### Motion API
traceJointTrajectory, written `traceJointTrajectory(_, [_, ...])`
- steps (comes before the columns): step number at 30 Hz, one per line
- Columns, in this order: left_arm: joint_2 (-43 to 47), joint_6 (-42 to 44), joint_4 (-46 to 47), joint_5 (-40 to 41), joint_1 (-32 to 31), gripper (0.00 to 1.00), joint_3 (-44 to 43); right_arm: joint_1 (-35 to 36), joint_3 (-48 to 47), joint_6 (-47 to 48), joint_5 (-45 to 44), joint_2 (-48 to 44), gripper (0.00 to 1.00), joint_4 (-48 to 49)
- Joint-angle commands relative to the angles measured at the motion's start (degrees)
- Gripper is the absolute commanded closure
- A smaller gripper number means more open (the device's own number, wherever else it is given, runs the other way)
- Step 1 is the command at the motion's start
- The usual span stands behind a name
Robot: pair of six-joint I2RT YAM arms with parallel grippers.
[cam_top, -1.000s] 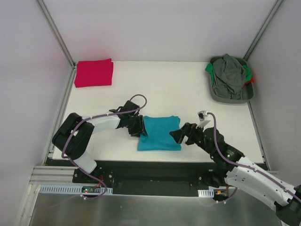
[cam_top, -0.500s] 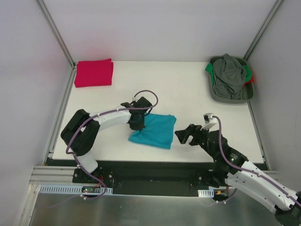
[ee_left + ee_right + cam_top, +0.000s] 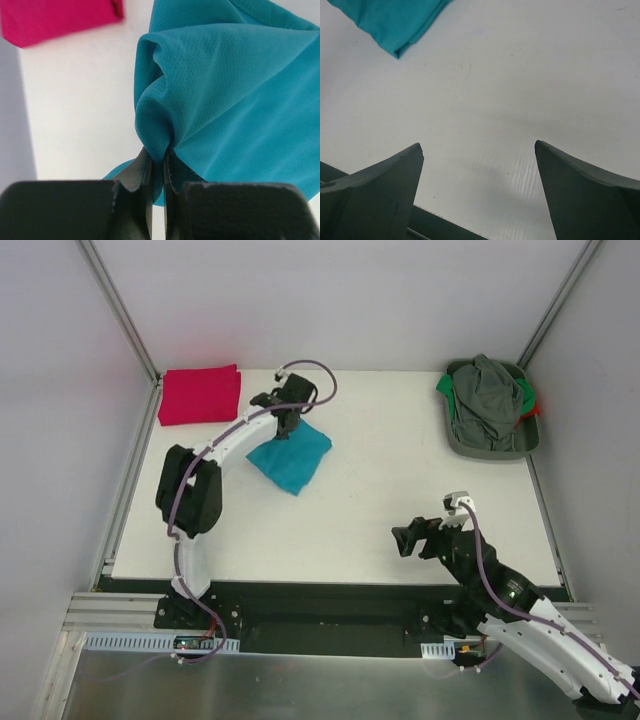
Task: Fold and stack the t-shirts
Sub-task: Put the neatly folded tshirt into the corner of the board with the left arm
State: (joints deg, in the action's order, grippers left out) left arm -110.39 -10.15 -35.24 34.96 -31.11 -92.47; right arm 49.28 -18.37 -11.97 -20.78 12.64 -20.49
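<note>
The folded teal t-shirt (image 3: 291, 456) hangs from my left gripper (image 3: 285, 426) over the table's back left part. The left gripper (image 3: 158, 152) is shut on a pinched edge of the teal t-shirt (image 3: 235, 100). The red t-shirt (image 3: 200, 394) lies folded at the table's back left corner, left of the gripper; it also shows in the left wrist view (image 3: 55, 20). My right gripper (image 3: 407, 539) is open and empty near the table's front edge. In the right wrist view the right gripper (image 3: 479, 150) points at bare table, with a corner of the teal t-shirt (image 3: 390, 20) far off.
A grey-green tray (image 3: 530, 445) stands at the back right corner, holding a heap of grey, green and red clothes (image 3: 485, 395). Metal frame posts run along the table's left and right sides.
My left gripper has carried the teal t-shirt from the front middle of the table to the back left, near the red one. My right gripper has stayed open and moved a little to the right.
</note>
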Motion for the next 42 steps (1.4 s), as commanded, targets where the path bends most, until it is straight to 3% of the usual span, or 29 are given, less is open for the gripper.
traceJointTrajectory(1, [-9.38, 11.37, -1.58, 8.18, 6.84, 1.00, -13.76, 0.12, -0.36, 3.44, -4.26, -4.11, 0.04, -3.77])
traceJointTrajectory(5, [-19.49, 19.53, -1.58, 11.61, 11.85, 1.00, -30.63, 0.03, 1.06, 3.88, -7.52, -6.31, 0.04, -4.20])
traceJointTrajectory(9, [-25.22, 25.44, -0.97, 13.46, 16.16, 1.00, -40.06, 0.12, 1.84, 2.92, -8.23, -7.28, 0.04, -4.30])
traceJointTrajectory(15, [-23.47, 26.57, 6.92, 12.58, 21.97, 1.00, -39.81, 0.03, 2.29, 3.00, -10.43, -6.41, 0.04, -4.03])
traceJointTrajectory(21, [-21.19, 30.20, 18.36, 13.65, 22.85, 1.00, -41.12, 0.03, 2.29, 3.44, -9.90, -4.30, 0.04, -2.89])
traceJointTrajectory(33, [-16.70, 25.10, 20.48, 7.59, 22.59, 1.00, -41.48, 0.03, 2.99, 2.56, -11.92, -5.96, 0.04, -3.24])
traceJointTrajectory(42, [-20.56, 26.33, 22.23, 8.10, 22.76, 1.00, -44.20, 0.12, 2.81, 2.30, -12.36, -5.00, 0.04, -3.33])
